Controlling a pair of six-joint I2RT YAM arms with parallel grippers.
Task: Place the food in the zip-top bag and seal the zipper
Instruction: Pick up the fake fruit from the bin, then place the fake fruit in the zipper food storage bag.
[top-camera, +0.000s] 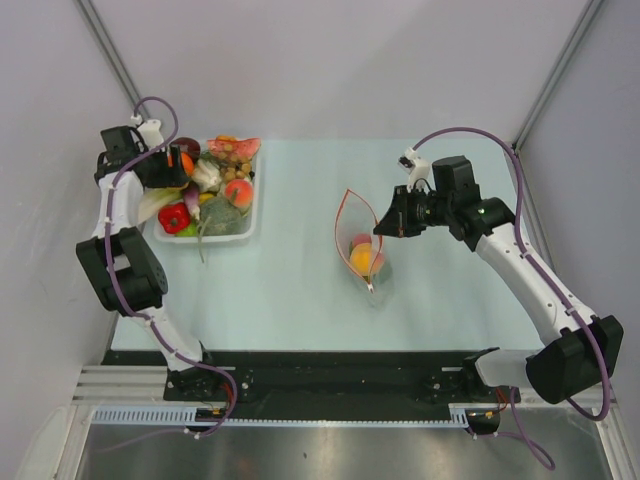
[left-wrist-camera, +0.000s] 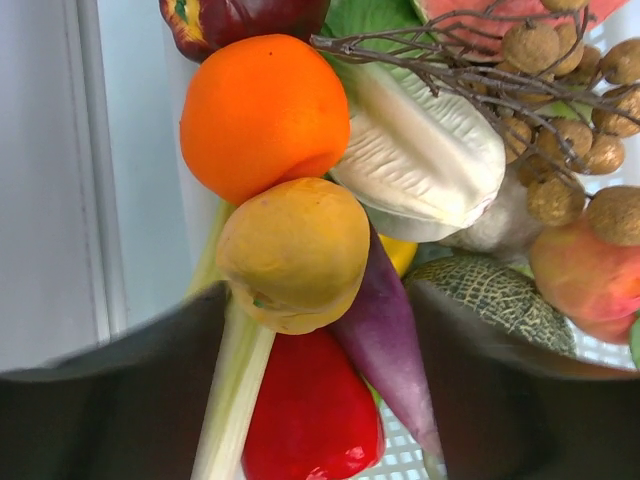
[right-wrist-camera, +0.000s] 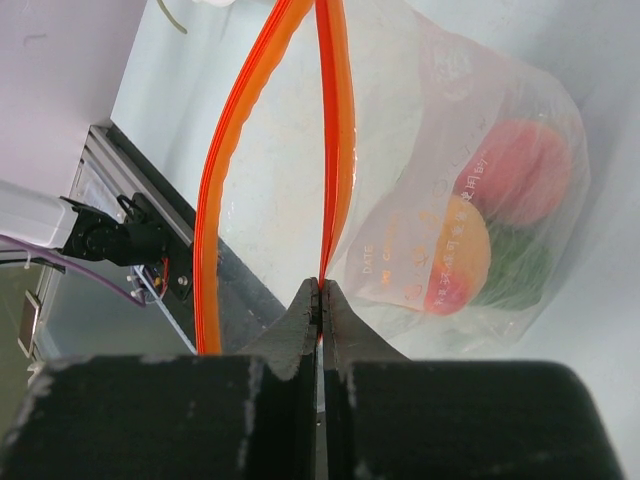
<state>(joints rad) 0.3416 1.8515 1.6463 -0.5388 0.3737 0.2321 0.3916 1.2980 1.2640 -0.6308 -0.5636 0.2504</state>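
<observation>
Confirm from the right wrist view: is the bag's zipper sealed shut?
No: the two strips of the zipper bow apart, so the zip-top bag stands open, the right claw pinching one strip.

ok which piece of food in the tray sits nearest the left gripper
The dull yellow round fruit, between the fingers of the left gripper; the orange one lies farther out.

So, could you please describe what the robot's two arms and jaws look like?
Both the left arm and the right arm have slim white links joined by chunky black joint housings. A purple cable loops along each arm. In the wrist views the jaws are black, blocky and matte.
</observation>
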